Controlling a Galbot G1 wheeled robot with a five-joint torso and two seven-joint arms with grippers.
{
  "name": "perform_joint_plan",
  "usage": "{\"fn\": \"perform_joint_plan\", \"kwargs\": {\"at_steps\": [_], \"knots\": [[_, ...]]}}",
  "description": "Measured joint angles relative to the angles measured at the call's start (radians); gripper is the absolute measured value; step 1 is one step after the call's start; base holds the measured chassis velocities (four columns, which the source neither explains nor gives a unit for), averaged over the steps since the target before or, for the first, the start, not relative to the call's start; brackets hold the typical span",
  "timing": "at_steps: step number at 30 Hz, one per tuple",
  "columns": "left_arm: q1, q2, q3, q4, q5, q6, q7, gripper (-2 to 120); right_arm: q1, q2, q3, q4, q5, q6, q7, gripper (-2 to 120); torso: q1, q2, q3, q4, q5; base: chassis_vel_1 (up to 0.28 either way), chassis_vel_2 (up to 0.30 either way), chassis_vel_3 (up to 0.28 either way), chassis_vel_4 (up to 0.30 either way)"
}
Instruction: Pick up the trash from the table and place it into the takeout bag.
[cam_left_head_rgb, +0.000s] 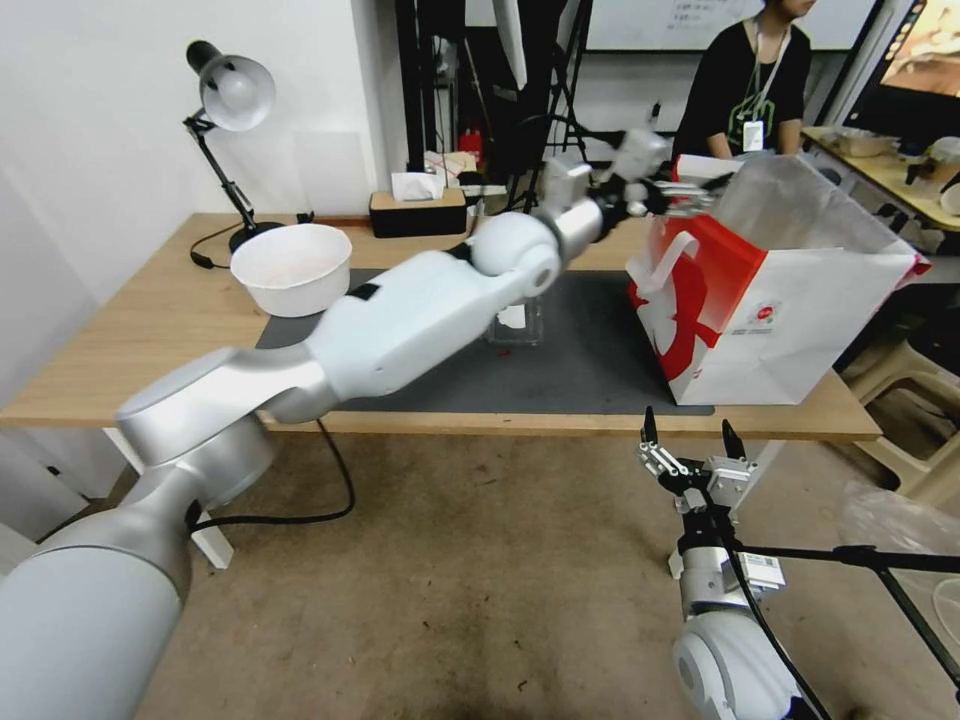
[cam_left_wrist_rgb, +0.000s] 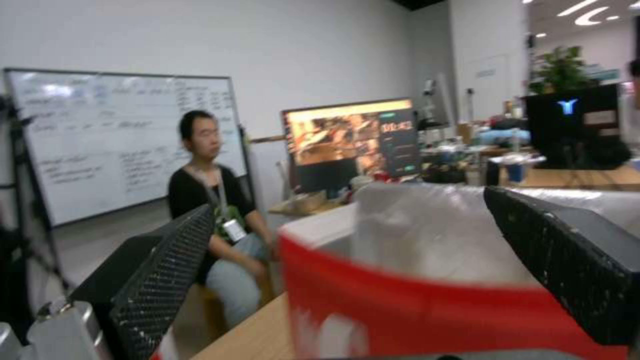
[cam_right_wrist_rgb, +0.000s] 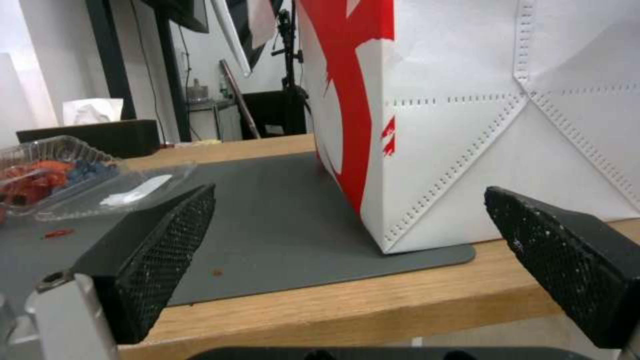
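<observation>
While the left gripper hovers spread and empty over the mouth of the takeout bag, some trash remains on the table.

Left arm reaches across the long light-wood table with its dark grey mat; in the left wrist view both mesh-padded fingers stand wide apart with nothing between them, just above the rim of the large boxy white paper takeout bag with red panels and clear liner. Bag contents not visible, so what is already inside cannot be judged. Left on the table: 1 white round bowl, no lid visible, and 1 clear plastic container with orange and blue scraps. Right gripper idles low before the table edge, unclenched, holding nothing. Judgement: task partly done, at least 2 items to go.
</observation>
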Motion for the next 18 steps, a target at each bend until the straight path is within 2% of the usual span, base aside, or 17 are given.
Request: {"fn": "perform_joint_plan", "kwargs": {"at_steps": [9,13,14,17,18], "knots": [[0.138,0.115,-0.099,-0.070,0.010,0.000,-0.019,100,0.000,-0.003,-0.001,0.003,-0.002,-0.003,0.001,100,0.000,0.000,0.000,-0.0002,0.0000,0.000,0.000,0.000,0.000],[0.226,0.192,-0.167,-0.114,0.024,0.002,-0.026,100,0.002,-0.001,-0.003,0.003,-0.002,-0.005,0.001,100,0.000,0.000,0.000,-0.0005,0.0001,0.000,0.000,0.000,0.000],[0.226,0.192,-0.167,-0.114,0.024,0.002,-0.026,100,0.002,-0.001,-0.003,0.003,-0.002,-0.005,0.001,100,0.000,0.000,0.000,-0.0005,0.0001,0.000,0.000,0.000,0.000],[0.295,0.263,-0.222,-0.159,0.032,0.006,-0.035,100,0.003,0.003,-0.009,0.002,-0.005,-0.006,0.001,100,0.000,0.000,0.000,0.0003,0.0000,0.000,0.000,0.000,0.000],[0.295,0.263,-0.222,-0.159,0.032,0.006,-0.035,100,0.003,0.003,-0.009,0.002,-0.005,-0.006,0.001,100,0.000,0.000,0.000,0.0003,0.0000,0.000,0.000,0.000,0.000]]}}
